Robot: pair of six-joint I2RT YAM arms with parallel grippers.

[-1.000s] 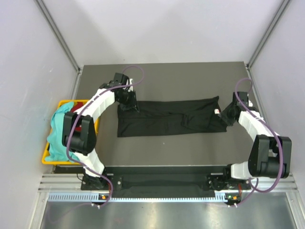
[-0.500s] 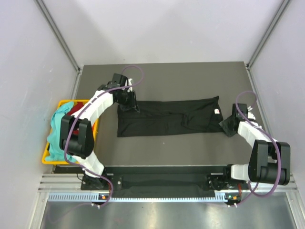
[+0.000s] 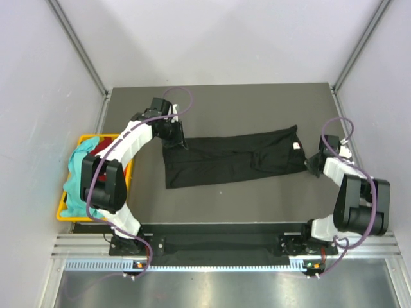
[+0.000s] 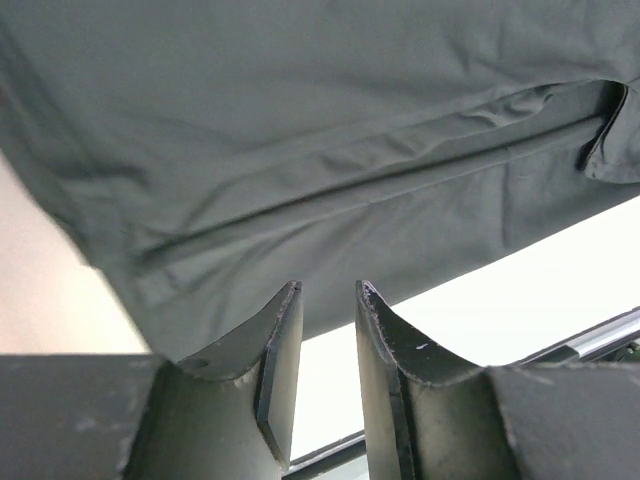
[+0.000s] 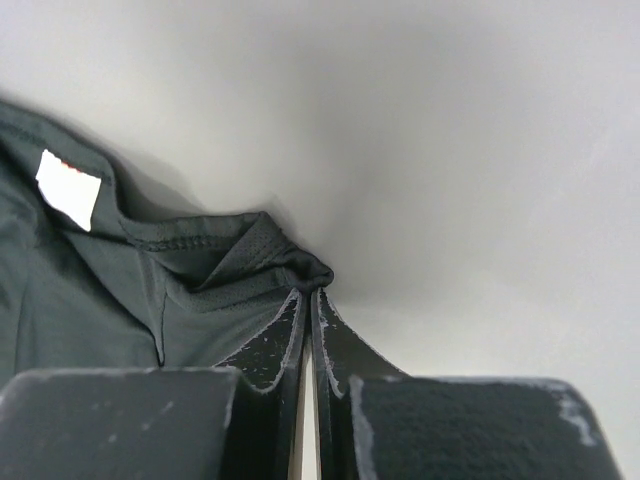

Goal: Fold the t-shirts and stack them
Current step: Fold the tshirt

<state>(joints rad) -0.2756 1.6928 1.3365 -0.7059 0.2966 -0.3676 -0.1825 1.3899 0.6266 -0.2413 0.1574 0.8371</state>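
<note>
We can read no words, numbers or brand marks anywhere. The only label is a small white neck label [image 3: 296,147] sewn at the right end of the black t-shirt [image 3: 231,157]. From the top view it is a plain white patch. In the right wrist view, the neck label [image 5: 68,188] appears blank, with a faint red trace at its upper edge too small for us to make out.
</note>
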